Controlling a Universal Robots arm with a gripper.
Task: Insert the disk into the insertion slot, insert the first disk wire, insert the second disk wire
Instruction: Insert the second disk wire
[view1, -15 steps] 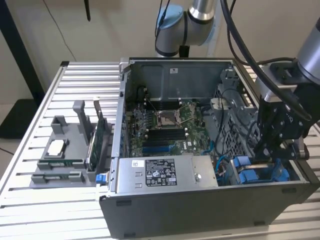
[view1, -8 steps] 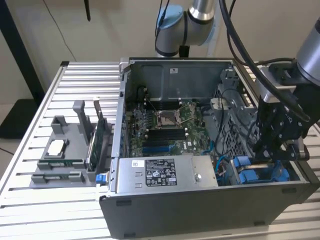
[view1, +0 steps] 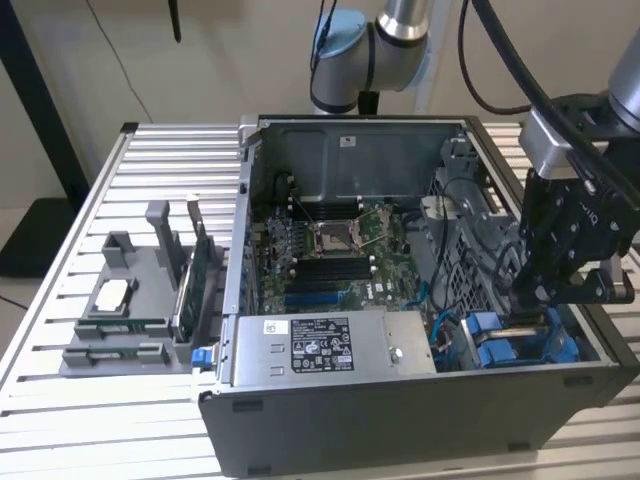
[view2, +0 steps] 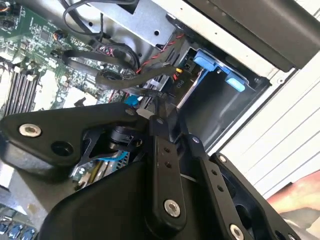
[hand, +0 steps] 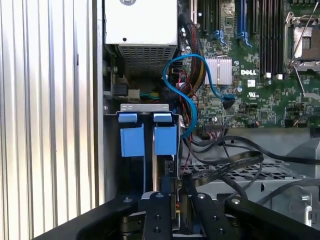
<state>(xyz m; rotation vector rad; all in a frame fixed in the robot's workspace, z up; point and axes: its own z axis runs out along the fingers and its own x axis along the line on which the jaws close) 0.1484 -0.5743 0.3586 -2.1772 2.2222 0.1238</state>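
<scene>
Two blue carriers sit side by side in the grey metal drive cage (hand: 145, 107), the insertion slot. The disk (hand: 165, 140) is the carrier nearer my fingers, pushed down into the cage; in the exterior view the blue carriers (view1: 497, 340) lie at the case's front right corner. My gripper (hand: 176, 192) hangs right behind the disk and is shut on the end of a black flat wire (hand: 235, 162) that loops back over the perforated cage. In the second wrist view the gripper (view2: 162, 112) pinches that black wire (view2: 115, 77). In the exterior view the gripper (view1: 526, 303) reaches down into the case.
The open case holds a green motherboard (view1: 330, 250) and a silver power supply (view1: 320, 345) at the front. A blue cable (hand: 175, 75) curls from the board toward the cage. A grey parts holder (view1: 120, 310) stands on the slatted table at the exterior view's left.
</scene>
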